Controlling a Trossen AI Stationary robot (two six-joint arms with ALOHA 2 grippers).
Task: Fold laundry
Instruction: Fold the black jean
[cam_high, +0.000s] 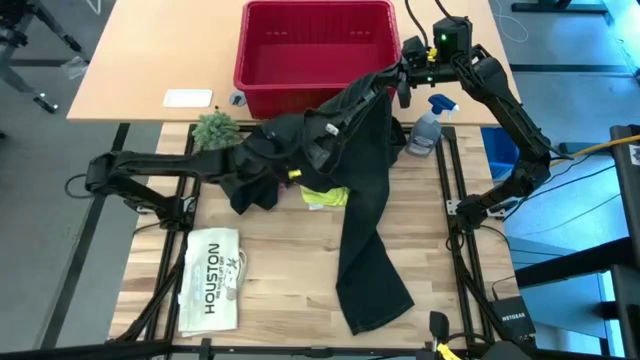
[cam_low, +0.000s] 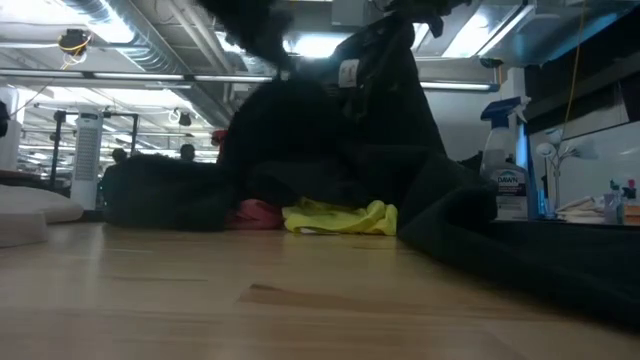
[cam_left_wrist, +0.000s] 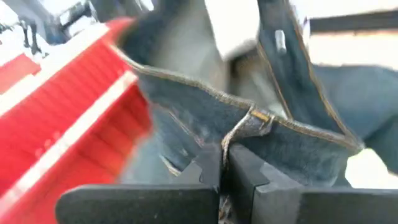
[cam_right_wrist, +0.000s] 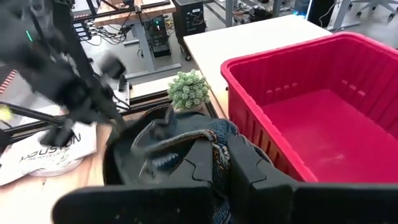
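Both the left gripper (cam_left_wrist: 221, 163) and right gripper (cam_right_wrist: 219, 163) pinch the waistband of the large, limp, heavy-looking black denim trousers (cam_high: 362, 200), the sensible hold.

A red plastic basket (cam_high: 316, 45) sits on the far part of the table (cam_high: 270, 290), and it looks empty inside. Just beside its front left corner stands a small green plant (cam_high: 216, 130) with spiky leaves. Near the plant, a flat white card (cam_high: 188, 98) lies on the light tabletop, with a tiny blue thing (cam_high: 236, 99) next to it. On the other side of the basket stands a clear spray bottle (cam_high: 430, 125) with a blue top. Close to the near left corner lies a flat white item printed "HOUSTON" (cam_high: 212, 279). In the low view, the room behind the table has bright ceiling lights (cam_low: 310, 45) and long pipes overhead.
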